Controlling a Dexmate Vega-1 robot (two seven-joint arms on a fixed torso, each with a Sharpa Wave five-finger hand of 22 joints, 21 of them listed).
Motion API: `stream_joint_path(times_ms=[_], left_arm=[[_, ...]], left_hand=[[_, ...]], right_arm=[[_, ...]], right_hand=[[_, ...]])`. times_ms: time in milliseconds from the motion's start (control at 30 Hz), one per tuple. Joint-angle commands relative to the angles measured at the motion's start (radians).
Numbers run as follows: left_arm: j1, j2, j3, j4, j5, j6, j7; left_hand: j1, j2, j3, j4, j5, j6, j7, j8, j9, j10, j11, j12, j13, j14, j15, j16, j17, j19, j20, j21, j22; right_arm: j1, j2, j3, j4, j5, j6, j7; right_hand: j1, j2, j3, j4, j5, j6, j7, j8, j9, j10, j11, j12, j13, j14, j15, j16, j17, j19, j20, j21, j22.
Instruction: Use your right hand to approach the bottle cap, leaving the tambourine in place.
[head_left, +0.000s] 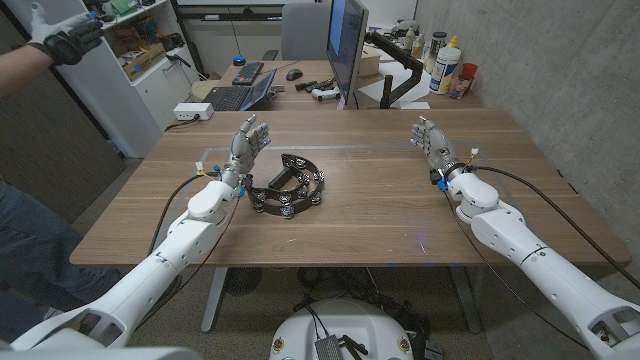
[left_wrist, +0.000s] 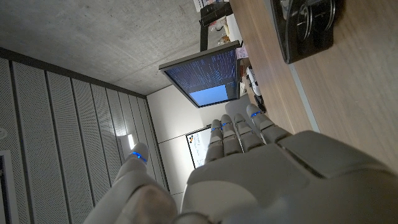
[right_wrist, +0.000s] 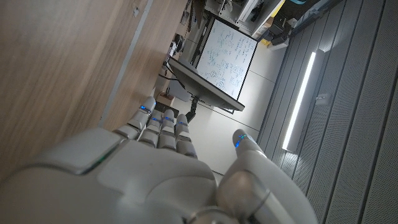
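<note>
The black half-moon tambourine (head_left: 287, 186) lies on the wooden table (head_left: 370, 215) left of its middle, with its jingles facing up. My left hand (head_left: 245, 141) stands just left of and behind it, fingers apart and reaching forward, holding nothing. The left wrist view looks over my left hand (left_wrist: 249, 168) to the tambourine (left_wrist: 308, 25) on the wood beyond it. My right hand (head_left: 432, 140) is raised over the table's right part, well apart from the tambourine, fingers spread and empty. In the right wrist view my right hand (right_wrist: 161, 168) shows beside bare wood (right_wrist: 62, 56).
Behind the table stand a monitor (head_left: 346, 48), a laptop (head_left: 240, 95), a white power strip (head_left: 190, 112) and several bottles (head_left: 447, 66). A person stands at the left edge with a gloved hand (head_left: 65, 42) raised. Faint tape marks (head_left: 205, 160) lie near my left hand.
</note>
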Motion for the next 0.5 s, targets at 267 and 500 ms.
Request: stream_joint_path(times_ms=[267, 500], left_arm=[[0.005, 0.016, -0.006, -0.008, 0.018, -0.019, -0.002], [0.01, 0.018, -0.007, -0.013, 0.018, -0.022, -0.003]], left_hand=[[0.011, 0.0, -0.011, -0.005, 0.011, 0.014, -0.003, 0.009, 0.004, 0.011, -0.003, 0.005, 0.002, 0.002, 0.004, 0.004, 0.003, -0.008, -0.039, -0.011, 0.003], [0.013, 0.002, -0.015, -0.007, 0.015, 0.018, -0.006, 0.009, 0.004, 0.013, -0.003, 0.005, 0.002, -0.001, 0.003, 0.003, 0.003, -0.008, -0.038, -0.015, 0.003]], right_arm=[[-0.041, -0.057, 0.015, -0.105, -0.049, -0.077, -0.083], [-0.052, -0.085, 0.021, -0.153, -0.059, -0.14, -0.112]], right_hand=[[0.026, 0.005, -0.002, -0.022, 0.018, 0.04, -0.038, 0.012, 0.006, 0.027, -0.008, 0.011, 0.003, 0.014, 0.001, 0.008, 0.002, 0.008, -0.038, -0.015, 0.001], [0.035, 0.009, -0.003, -0.03, 0.023, 0.054, -0.045, 0.014, 0.007, 0.03, -0.011, 0.011, 0.004, 0.005, -0.003, 0.002, 0.001, -0.006, -0.034, -0.029, 0.002]])
